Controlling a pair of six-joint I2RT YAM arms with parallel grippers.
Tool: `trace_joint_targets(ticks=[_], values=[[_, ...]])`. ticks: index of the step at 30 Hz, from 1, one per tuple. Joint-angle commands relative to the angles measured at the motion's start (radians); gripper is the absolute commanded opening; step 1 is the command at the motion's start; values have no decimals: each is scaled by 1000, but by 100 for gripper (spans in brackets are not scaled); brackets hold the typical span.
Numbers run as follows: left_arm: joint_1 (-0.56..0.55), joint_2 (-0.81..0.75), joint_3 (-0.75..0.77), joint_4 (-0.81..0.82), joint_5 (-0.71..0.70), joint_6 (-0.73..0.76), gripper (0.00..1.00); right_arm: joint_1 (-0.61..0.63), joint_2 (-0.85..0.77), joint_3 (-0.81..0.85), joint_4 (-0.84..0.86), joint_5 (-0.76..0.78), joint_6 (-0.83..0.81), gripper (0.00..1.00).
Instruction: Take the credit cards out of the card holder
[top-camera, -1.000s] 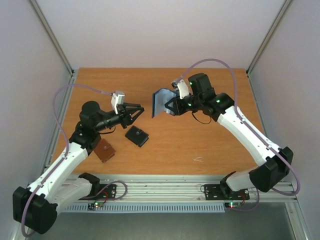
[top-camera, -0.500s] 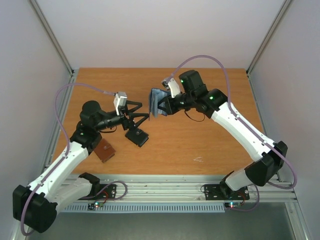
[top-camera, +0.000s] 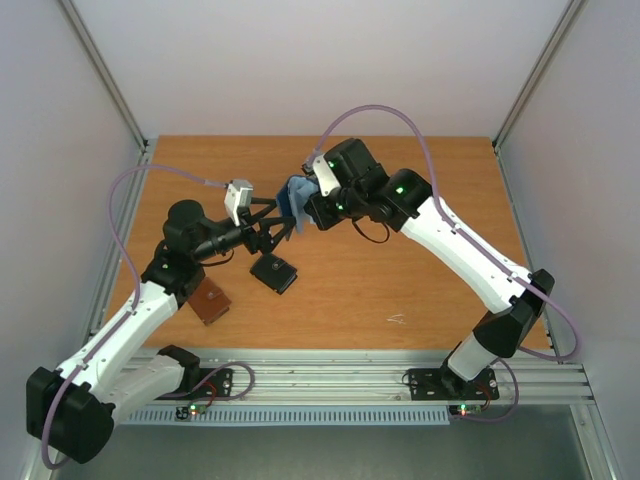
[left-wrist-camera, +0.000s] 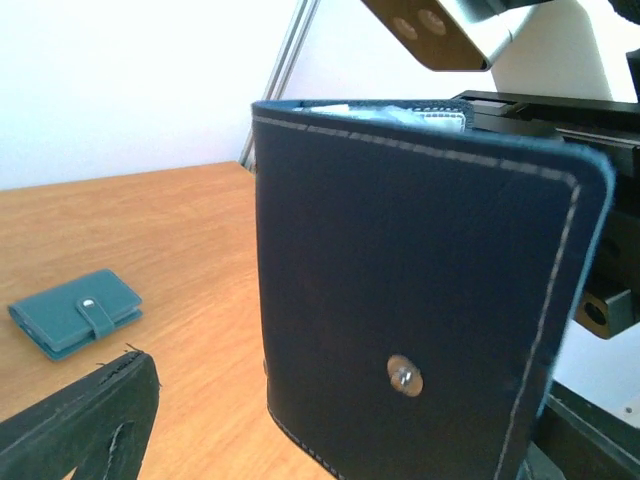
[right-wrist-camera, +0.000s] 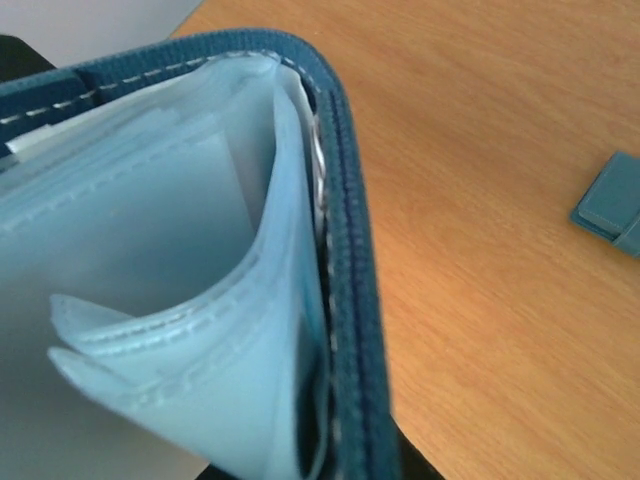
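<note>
1. Right fingers (top-camera: 308, 208): clenched on the card holder (top-camera: 294, 190), which hangs above the table (top-camera: 420, 270) and touches nothing below it. The right wrist view looks along the holder's stitched navy edge (right-wrist-camera: 345, 250). The blue-grey clear pockets (right-wrist-camera: 150, 250) bulge out in curved layers just beside that edge.

2. Left fingers (top-camera: 284, 226): released and spread wide, reaching toward the right fingers with their tips at the card holder's lower edge. In the left wrist view the holder's outer cover (left-wrist-camera: 400, 280) stands upright directly ahead, with pale stitching round its border and a metal snap stud low on its face. One left finger (left-wrist-camera: 85, 425) shows at the lower left, apart from the cover. The other finger is partly hidden behind the cover, at the lower right.

3. Credit cards: it cannot be told whether any sit in the pockets.

4. Other items:
- A black wallet (top-camera: 274, 272) lies on the table just below the left fingers.
- A brown wallet (top-camera: 209, 300) lies beside the left forearm.
- A teal wallet with a snap tab (left-wrist-camera: 75, 312) lies flat, well apart from both sets of fingers.
</note>
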Motion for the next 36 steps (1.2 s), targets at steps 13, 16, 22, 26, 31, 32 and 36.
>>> trace_joint_targets(ticks=[13, 16, 22, 26, 31, 32, 36], values=[[-7, 10, 21, 29, 0, 10, 75, 24, 35, 95, -94, 117, -20, 1], [-7, 15, 24, 16, -19, 29, 75, 28, 37, 105, -99, 131, -21, 1], [-7, 6, 14, 28, 12, 45, 45, 29, 17, 81, -69, 87, -35, 1], [-7, 3, 9, 72, 88, 15, 23, 7, -17, 29, -17, 11, -39, 1], [-7, -2, 6, 99, 167, -6, 0, -43, -48, -57, 58, -137, -12, 3], [-7, -4, 6, 91, 155, -10, 0, -55, -53, -79, 76, -163, -4, 8], [-7, -14, 31, -80, -66, 11, 0, -70, -92, -138, 137, -269, -38, 46]])
